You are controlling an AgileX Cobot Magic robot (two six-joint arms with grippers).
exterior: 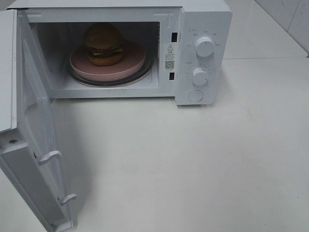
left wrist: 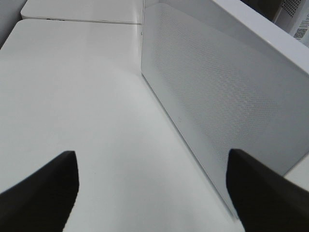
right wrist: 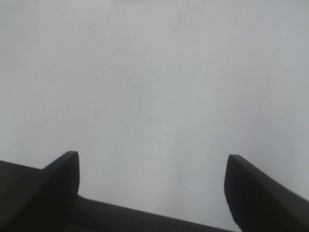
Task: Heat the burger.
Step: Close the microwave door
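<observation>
The burger (exterior: 103,43), golden bun with dark, red and green layers, sits on a pink round plate (exterior: 126,66) inside the white microwave (exterior: 203,19), on its glass turntable. The microwave door (exterior: 41,130) stands swung wide open at the left. Neither arm shows in the high view. In the left wrist view my left gripper (left wrist: 152,181) is open with nothing between its dark fingers (left wrist: 46,186), facing the outer side of the door (left wrist: 217,92) over the white table. My right gripper (right wrist: 150,181) is open too, over bare white table.
The microwave's control panel has two round knobs (exterior: 204,47) and a round button (exterior: 195,95) below them. The white table (exterior: 193,164) stretches in front of the oven. A seam to a second table top (left wrist: 82,21) runs behind.
</observation>
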